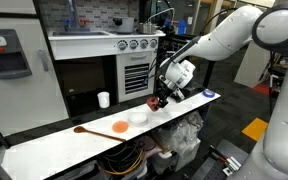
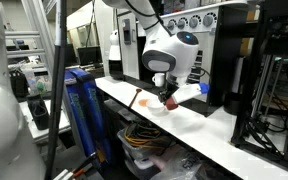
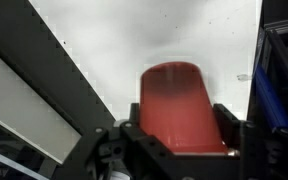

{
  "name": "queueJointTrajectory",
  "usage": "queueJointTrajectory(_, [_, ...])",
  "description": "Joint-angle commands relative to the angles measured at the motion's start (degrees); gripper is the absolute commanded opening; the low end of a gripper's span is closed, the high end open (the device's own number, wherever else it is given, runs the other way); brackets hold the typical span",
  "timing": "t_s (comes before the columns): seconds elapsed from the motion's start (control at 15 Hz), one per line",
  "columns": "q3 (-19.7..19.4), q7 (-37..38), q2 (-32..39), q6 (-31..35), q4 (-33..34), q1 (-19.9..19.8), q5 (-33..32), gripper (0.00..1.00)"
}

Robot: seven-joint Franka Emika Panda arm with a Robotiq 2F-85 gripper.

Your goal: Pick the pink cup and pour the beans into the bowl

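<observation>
My gripper (image 1: 159, 100) is shut on the pink cup (image 3: 179, 105) and holds it above the white table. In the wrist view the cup fills the space between both fingers (image 3: 179, 140). In an exterior view the cup (image 1: 156, 101) hangs just right of the small white bowl (image 1: 137, 118), slightly above it. In the other exterior view the cup (image 2: 168, 98) shows under the gripper (image 2: 166, 95). The beans are not visible from here. The bowl is hidden in the wrist view.
An orange flat dish (image 1: 119, 127) and a wooden spoon (image 1: 85, 131) lie left of the bowl. A taller white cup (image 1: 104, 99) stands at the table's back. A blue object (image 1: 209, 95) lies at the table's right end. An oven unit stands behind.
</observation>
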Motion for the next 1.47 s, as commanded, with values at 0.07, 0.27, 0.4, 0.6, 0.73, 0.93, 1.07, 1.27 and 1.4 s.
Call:
queueJointTrajectory(0.07, [0.0,0.0,0.0,0.0,0.0,0.0,0.0,0.73])
queueJointTrajectory(0.27, [0.0,0.0,0.0,0.0,0.0,0.0,0.0,0.73])
queueJointTrajectory(0.4, [-0.2,0.8,0.2,0.0,0.1,0.1,-1.0,0.48])
queueJointTrajectory(0.6, [-0.4,2.5,0.5,0.4,0.2,0.8,-5.4,0.48])
queueJointTrajectory(0.73, [-0.5,4.4,0.6,0.5,0.2,1.2,-9.2,0.48])
queueJointTrajectory(0.93, [2.4,8.1,0.3,0.9,0.3,-1.2,-16.3,0.48])
queueJointTrajectory(1.07, [3.2,10.7,0.4,1.0,0.7,-1.5,-20.9,0.48])
queueJointTrajectory(1.27, [4.1,15.8,0.7,1.2,1.3,-1.8,-28.7,0.48])
queueJointTrajectory(1.4, [4.8,19.5,0.7,0.9,1.8,-2.1,-34.4,0.48])
